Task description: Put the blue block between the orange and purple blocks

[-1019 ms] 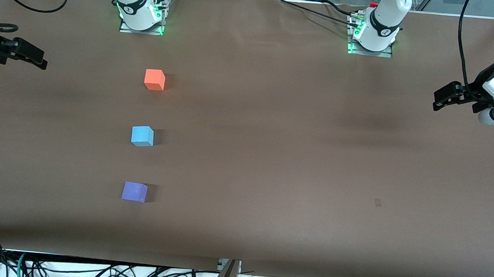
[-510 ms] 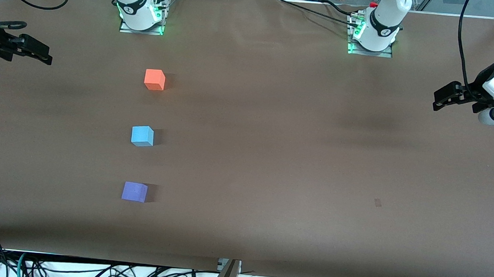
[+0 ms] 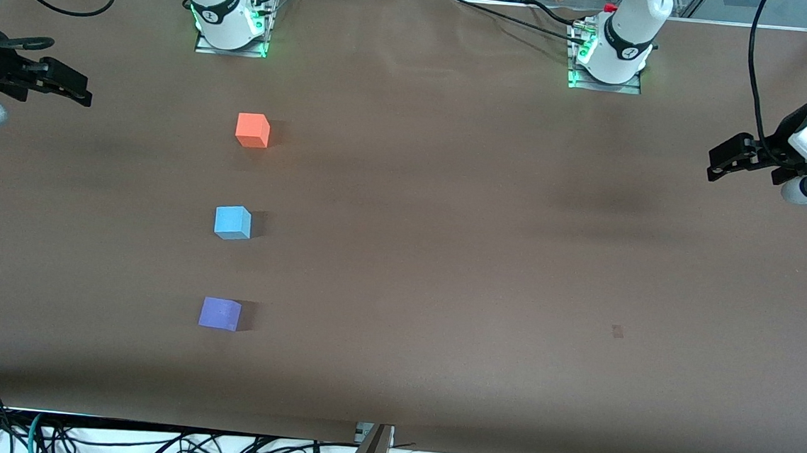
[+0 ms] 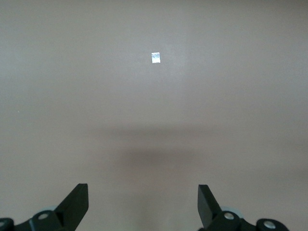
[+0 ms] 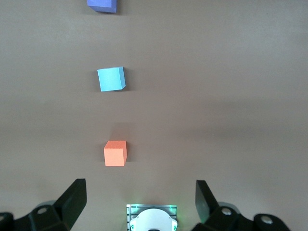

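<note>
I had all three blocks toward the right arm's end of the brown table [image 3: 444, 258], in one line, well apart from each other. The blue block [image 3: 232, 222] already sat between the orange block [image 3: 252, 131], which was farthest from the front camera, and the purple block [image 3: 220, 313], which was nearest to it. Nothing touched any of them and nothing stood in the way. The only other thing I saw on the table was a small pale tag [image 4: 155, 57] toward the left arm's end.

The right gripper [image 3: 76, 90] was up over the table edge at its own end, fingers spread wide, holding nothing. The left gripper [image 3: 719, 163] waited over its end, fingers [image 4: 77, 204] also spread and holding nothing.

Versus a second earlier: the right gripper had shifted slightly inward over the table and a bit up the front view. Blocks and left arm hadn't moved.
</note>
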Robot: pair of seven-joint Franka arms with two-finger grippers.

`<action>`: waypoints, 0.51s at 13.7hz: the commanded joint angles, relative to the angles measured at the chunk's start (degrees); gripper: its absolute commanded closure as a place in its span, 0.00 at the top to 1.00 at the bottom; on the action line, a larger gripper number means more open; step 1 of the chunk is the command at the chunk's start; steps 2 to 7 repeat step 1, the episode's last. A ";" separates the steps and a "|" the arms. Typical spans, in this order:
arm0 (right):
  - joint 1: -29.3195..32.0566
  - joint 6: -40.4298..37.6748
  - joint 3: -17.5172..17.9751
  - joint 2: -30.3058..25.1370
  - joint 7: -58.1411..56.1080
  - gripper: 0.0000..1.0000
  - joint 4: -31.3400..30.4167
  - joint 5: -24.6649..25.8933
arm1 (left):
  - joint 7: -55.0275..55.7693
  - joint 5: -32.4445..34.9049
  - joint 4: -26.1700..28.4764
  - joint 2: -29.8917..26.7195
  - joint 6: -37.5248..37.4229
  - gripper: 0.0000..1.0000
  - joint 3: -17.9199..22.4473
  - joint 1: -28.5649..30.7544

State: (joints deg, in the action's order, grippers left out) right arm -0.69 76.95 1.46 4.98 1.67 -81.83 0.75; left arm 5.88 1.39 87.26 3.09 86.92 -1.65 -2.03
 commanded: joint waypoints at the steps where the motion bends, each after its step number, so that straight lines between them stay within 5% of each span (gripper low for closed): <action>1: 0.78 0.30 0.56 -0.58 -0.97 1.00 -0.61 0.30 | -0.87 0.28 -1.65 0.78 -1.32 1.00 -0.11 0.00; 7: 0.78 0.30 0.56 -0.58 -0.97 1.00 -0.61 0.30 | -0.87 0.28 -1.65 0.78 -1.32 1.00 -0.11 0.00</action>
